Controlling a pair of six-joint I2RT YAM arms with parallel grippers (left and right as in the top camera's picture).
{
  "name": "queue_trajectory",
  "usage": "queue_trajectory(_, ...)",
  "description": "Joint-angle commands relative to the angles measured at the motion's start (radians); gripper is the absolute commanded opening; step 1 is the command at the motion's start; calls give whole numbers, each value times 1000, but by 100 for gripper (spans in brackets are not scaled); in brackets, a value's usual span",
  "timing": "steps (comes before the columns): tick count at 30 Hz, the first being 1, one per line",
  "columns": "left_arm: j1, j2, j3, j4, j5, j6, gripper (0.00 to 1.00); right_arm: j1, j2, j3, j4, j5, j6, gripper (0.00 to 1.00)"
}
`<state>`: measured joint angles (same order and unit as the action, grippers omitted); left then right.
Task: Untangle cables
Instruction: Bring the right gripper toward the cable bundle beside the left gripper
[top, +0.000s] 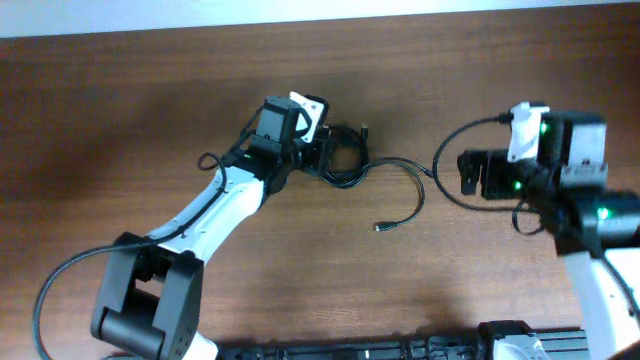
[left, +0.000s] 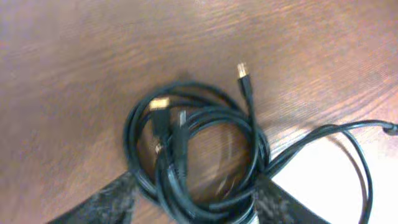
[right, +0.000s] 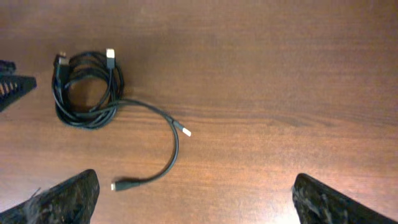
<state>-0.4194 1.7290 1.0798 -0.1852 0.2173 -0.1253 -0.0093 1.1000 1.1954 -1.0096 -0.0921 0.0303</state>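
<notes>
**Desk:** Where do the cables sit?

**Operator:** In the overhead view the cables (top: 345, 165) lie just above the middle of the frame, on the worktop (top: 150, 110), wound into one tight coil (left: 193, 155). A loose strand (top: 415, 190) runs out of it toward the right and curls down to a plug (top: 380, 227) below centre.

**Desk:** And your grippers?

**Operator:** My left gripper (left: 193, 196) is at the coil. Its jaws are apart, with the coil's lower edge between them at the bottom of the left wrist view. I can't tell whether the fingers touch the cord, and I don't count it as held. My right gripper (top: 470, 172) hangs at the right of the overhead frame, well apart from the coil. Its jaws are at their widest, with the loose strand and its plug between them in the right wrist view.

**Desk:** Which step is this?

**Operator:** Early, I judge. Nothing is separated, the loops lie over one another, and I'm lining up a grip on the coil.

**Desk:** What does the next move need?

**Operator:** Moving the left away from the coil. Then I bring the right over to the coil while the left stays clear of it. The gold-tipped ends (left: 241, 70) near the coil's upper part could snag if I pull fast.
</notes>
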Motion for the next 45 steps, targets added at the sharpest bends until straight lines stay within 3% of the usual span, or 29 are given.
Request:
queue_trajectory(1,87,-21,11,-69,19,-202,66,3,59,51,-24,-20,8,98)
queue_trajectory(5,175,-20,11,-73,76,-163,65,3,121,51,-2,-243,8,98)
queue_trajectory(6,183,-16,11,-70,76,-130,64,3,132,51,19,-294,9,83)
queue_trajectory(7,187,-12,11,-71,76,-107,64,3,145,51,46,-342,16,77)
queue_trajectory(12,224,-6,11,-85,71,-105,66,85,226,51,132,-373,83,78)
queue_trajectory(17,300,-6,11,-144,71,-104,60,259,333,51,166,-224,83,76)
queue_trajectory(21,330,-6,11,-240,-39,-104,65,397,417,51,223,-111,82,77)
queue_trajectory(25,333,-6,11,-273,-64,-104,67,527,509,51,405,45,65,76)
queue_trajectory(29,314,-6,11,-273,-65,-104,68,612,636,51,556,67,53,76)
queue_trajectory(35,315,-6,11,-277,-65,-104,69,652,777,51,569,68,53,73)
queue_trajectory(40,315,-6,11,-277,-65,-104,69,650,820,51,554,78,53,67)
queue_trajectory(45,315,-6,11,-277,-65,-105,70,650,839,49,554,106,53,67)
